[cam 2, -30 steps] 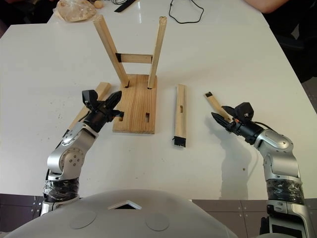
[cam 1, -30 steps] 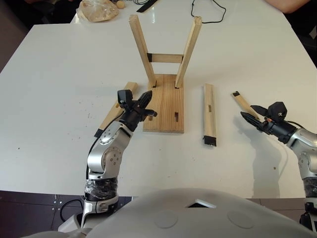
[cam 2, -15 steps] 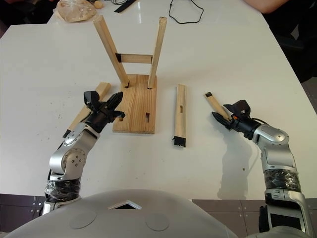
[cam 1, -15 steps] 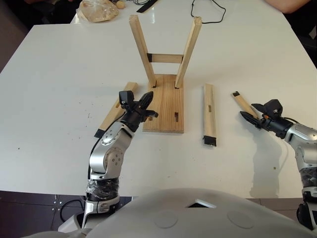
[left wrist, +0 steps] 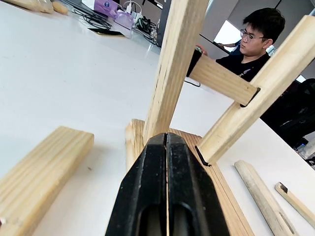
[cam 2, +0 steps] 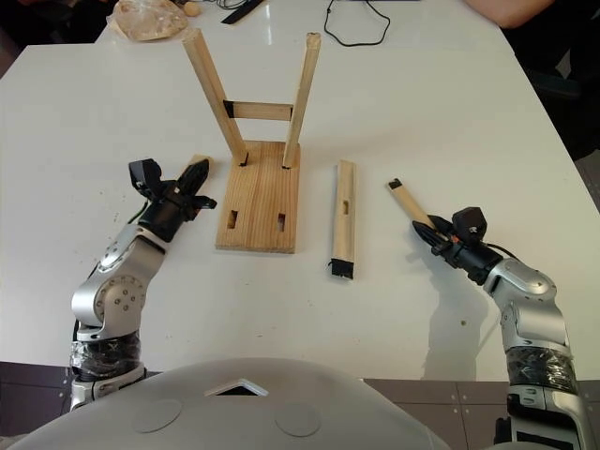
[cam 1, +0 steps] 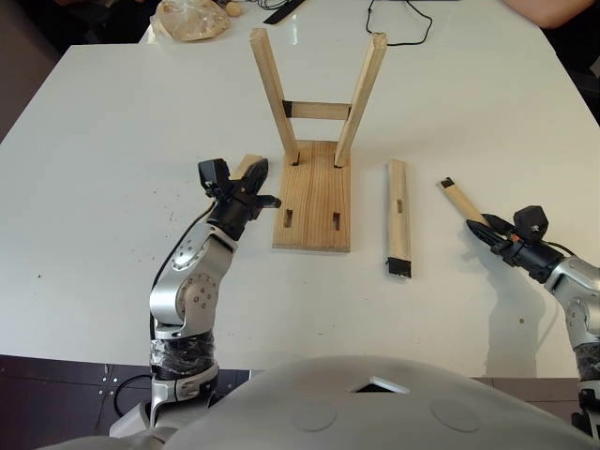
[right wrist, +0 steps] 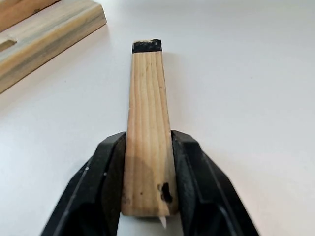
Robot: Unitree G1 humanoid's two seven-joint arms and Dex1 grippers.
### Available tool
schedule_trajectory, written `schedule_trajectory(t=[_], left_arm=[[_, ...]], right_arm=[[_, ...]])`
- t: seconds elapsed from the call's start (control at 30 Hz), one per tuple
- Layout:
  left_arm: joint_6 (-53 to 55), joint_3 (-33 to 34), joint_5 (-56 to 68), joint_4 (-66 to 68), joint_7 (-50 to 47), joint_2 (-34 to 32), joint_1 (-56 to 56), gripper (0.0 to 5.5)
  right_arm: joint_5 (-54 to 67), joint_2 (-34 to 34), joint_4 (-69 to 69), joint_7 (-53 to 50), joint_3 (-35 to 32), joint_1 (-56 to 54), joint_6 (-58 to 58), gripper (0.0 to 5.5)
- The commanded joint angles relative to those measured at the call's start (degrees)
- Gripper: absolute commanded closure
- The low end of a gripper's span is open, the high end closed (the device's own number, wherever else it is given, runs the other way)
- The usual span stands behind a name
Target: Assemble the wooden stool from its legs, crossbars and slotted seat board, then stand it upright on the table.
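The slotted seat board (cam 1: 312, 202) lies flat on the white table, with two legs (cam 1: 273, 89) standing in its far slots, joined by a crossbar (cam 1: 317, 110). A loose leg (cam 1: 398, 214) lies to its right. Another loose leg (left wrist: 42, 167) lies to its left, mostly under my left gripper (cam 1: 251, 192), which is shut and empty just above it. Far right, my right gripper (cam 1: 482, 229) is shut on the near end of a short crossbar (right wrist: 146, 123) with a black tip, which lies on the table.
A crumpled bag (cam 1: 190, 19) and a black cable (cam 1: 398, 28) sit at the table's far edge. The near table edge runs just behind both arms. Open tabletop lies between the seat board and my right arm, apart from the loose leg.
My left gripper has moved left, off the seat board's edge to over the left loose leg, and its fingers have shut. My right gripper has shut on the short crossbar's near end.
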State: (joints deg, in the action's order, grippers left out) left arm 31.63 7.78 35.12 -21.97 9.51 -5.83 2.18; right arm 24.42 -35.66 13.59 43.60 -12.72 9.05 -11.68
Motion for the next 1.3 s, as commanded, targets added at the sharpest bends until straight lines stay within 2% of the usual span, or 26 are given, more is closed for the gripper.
schedule_trajectory(t=[0.03,0.13,0.17,0.3,0.43,0.53,0.77,0.97,1.3], left_arm=[[1.4,5.2,10.5,-3.7,-1.2,0.7,-9.4,5.5],[2.0,8.1,21.8,-5.3,-0.9,-0.1,-19.4,5.5],[2.3,8.5,25.1,-5.4,-0.7,-0.5,-22.4,5.31],[1.9,9.5,36.3,-5.8,-0.4,-1.1,-29.9,4.73],[0.1,8.5,46.1,-5.3,-0.1,0.9,-35.7,4.05],[1.8,7.1,50.9,-3.4,0.3,-0.4,-36.8,3.66],[11.7,6.7,63.2,-1.5,2.6,-12.9,-36.3,2.68],[15.8,5.1,65.8,0.8,5.5,-19.5,-38.5,2.68],[19.1,2.4,66.3,2.7,8.9,-23.3,-40.5,2.68]], right_arm=[[17.4,9.5,-6.2,-8.7,-5.2,-14.5,-16.3,4.2],[32.7,17.1,-14.0,-15.2,-6.6,-33.2,-20.6,4.2],[36.9,18.4,-17.0,-15.8,-6.5,-37.7,-21.1,4.2],[45.3,19.3,-23.9,-13.5,-4.0,-44.3,-24.2,4.2],[48.1,17.0,-28.7,-11.9,-0.8,-40.7,-29.8,4.2],[52.4,14.5,-34.3,-13.1,-1.1,-36.5,-33.4,4.2],[61.6,7.2,-37.4,-13.8,-1.8,-35.0,-39.4,4.2],[60.6,3.8,-39.6,-11.1,-1.0,-31.3,-39.8,4.2],[57.7,2.9,-44.3,-8.2,1.6,-25.5,-38.3,4.2]])
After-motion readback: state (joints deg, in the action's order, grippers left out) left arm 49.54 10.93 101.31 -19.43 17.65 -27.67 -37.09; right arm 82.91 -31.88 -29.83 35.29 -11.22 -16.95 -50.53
